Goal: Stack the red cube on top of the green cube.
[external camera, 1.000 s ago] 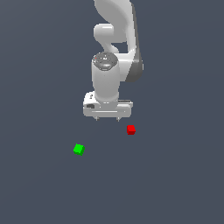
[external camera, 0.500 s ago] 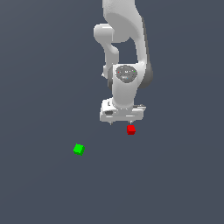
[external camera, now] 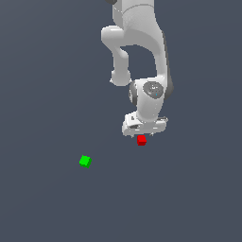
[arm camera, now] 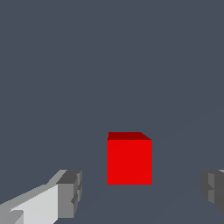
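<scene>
Wrist view: the red cube (arm camera: 130,161) sits on the grey counter (arm camera: 109,65) between the two fingertips (arm camera: 70,194), with clear space on either side. The gripper (arm camera: 140,192) is spread wide and holds nothing; neither pad touches the cube. The cube lies somewhat nearer one finger than the other, so the grasp is not yet centred.

In the exterior view the gripper (external camera: 144,133) hangs directly over the red cube (external camera: 141,140), which rests on the counter (external camera: 47,71) just below the fingers. The green cube (external camera: 85,161) stands well apart, toward the exterior view's left and nearer the lower edge, with nothing on it.

Step in hand, as judged: descent and grasp of the red cube. To do it well, the gripper should shift sideways until the cube is midway between the pads, then lower until the pads span the cube's side faces, and only then close. The cube's faces appear square to the fingers, so no wrist rotation seems needed. A close made off-centre may push the cube along the counter before the second pad meets it. The cube is not small against the fingers, but the pads should still take it low.

Count:
- red cubes, one
- green cubes, one
- arms, one
- grippers, one
</scene>
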Robot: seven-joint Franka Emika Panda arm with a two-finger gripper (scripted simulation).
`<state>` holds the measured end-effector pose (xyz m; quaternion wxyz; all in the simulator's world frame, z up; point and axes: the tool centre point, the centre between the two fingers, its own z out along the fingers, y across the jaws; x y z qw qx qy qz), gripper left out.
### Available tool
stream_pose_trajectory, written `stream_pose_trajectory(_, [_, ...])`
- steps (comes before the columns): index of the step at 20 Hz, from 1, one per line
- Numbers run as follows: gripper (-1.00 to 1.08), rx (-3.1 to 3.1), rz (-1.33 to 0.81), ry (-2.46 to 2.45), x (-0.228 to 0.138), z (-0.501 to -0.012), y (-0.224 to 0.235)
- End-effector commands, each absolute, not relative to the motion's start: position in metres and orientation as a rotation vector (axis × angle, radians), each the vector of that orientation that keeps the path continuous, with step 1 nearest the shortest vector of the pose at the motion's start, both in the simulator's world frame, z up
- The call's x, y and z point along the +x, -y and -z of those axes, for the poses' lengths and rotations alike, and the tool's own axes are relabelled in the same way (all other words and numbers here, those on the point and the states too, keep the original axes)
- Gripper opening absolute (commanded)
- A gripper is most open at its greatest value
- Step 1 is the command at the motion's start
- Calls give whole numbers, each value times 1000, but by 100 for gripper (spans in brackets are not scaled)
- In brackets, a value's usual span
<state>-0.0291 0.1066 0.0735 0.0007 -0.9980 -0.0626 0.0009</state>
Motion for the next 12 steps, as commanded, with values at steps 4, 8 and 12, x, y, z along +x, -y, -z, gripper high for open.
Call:
stream_pose_trajectory(4, [100, -3134, -2, 203, -29, -71, -110])
stream_pose_trajectory(8, [100, -3134, -2, 203, -30, -62, -110])
stream_pose_trajectory(12, [100, -3134, -2, 203, -30, -44, -110])
